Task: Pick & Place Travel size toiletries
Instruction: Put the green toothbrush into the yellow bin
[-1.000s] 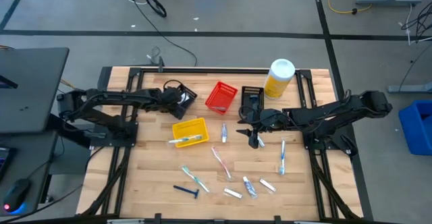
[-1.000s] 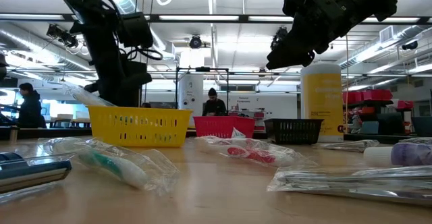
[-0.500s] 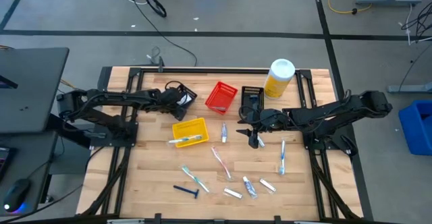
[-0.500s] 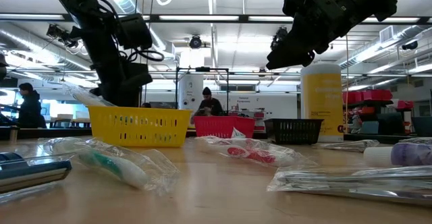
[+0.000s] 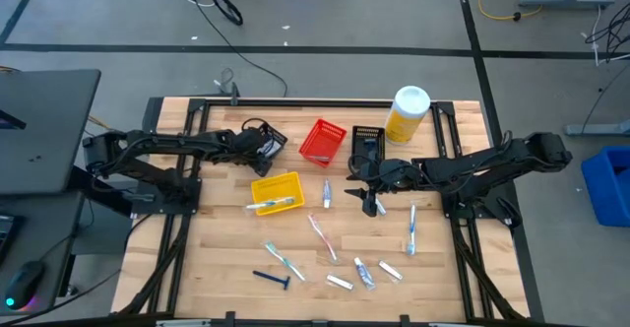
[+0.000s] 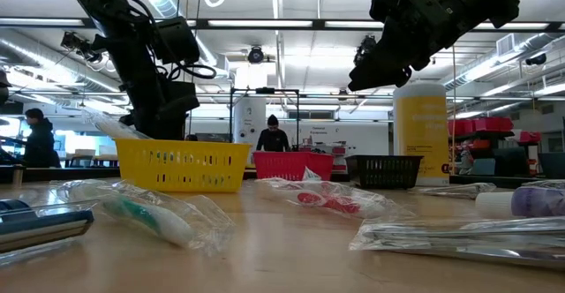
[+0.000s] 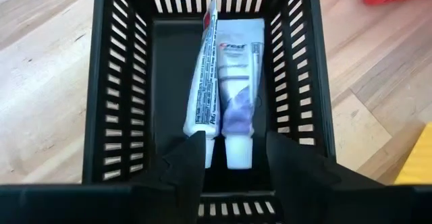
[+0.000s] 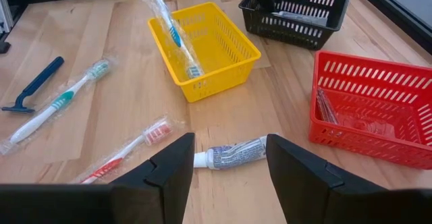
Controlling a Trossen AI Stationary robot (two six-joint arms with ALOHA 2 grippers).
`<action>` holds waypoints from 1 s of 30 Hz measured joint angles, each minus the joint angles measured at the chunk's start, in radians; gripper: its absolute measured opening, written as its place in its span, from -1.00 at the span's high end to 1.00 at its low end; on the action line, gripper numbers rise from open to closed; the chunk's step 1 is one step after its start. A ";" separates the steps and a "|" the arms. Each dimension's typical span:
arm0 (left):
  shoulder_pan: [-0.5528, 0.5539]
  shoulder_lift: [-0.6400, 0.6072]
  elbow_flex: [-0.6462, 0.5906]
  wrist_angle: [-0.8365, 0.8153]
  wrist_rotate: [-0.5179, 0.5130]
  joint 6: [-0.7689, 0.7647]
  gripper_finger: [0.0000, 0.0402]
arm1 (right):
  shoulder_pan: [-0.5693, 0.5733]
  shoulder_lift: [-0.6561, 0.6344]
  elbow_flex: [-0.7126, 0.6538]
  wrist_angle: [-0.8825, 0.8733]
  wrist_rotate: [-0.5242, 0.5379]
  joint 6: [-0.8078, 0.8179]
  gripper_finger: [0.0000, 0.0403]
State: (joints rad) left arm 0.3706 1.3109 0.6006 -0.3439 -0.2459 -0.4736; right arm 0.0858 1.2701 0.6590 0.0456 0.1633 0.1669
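Observation:
My left gripper point(image 7: 235, 136) hangs open over the black mesh basket point(image 7: 94, 82), also the black mesh basket point(image 5: 264, 138) at the far left. Two white tubes point(image 7: 233, 75) lie side by side on the basket's floor, their cap ends between my fingers. My right gripper point(image 8: 229, 143) is open and raised point(image 6: 388, 55) above a white tube point(image 8: 233, 153) that lies flat on the wood point(image 5: 327, 193). Wrapped toothbrushes point(image 5: 322, 236), small tubes point(image 5: 364, 271) and a dark blue razor point(image 5: 271, 278) lie scattered on the near half.
A yellow basket point(image 5: 276, 191) holds a wrapped toothbrush. A red basket point(image 5: 323, 142), a second black basket point(image 5: 367, 140) and a tall yellow bottle point(image 5: 406, 115) stand along the far side. Bare wood lies at the table's near left. People stand in the room behind.
My left gripper has opened a little wider over the black basket. The gripper itself stays over the basket.

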 joint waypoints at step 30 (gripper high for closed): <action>-0.259 -0.010 0.102 0.208 0.041 0.225 0.25 | 0.000 0.000 0.000 -0.003 -0.017 0.001 0.02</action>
State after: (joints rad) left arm 0.1120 1.3006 0.7029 -0.1354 -0.2049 -0.2489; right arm 0.0860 1.2701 0.6590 0.0425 0.1464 0.1676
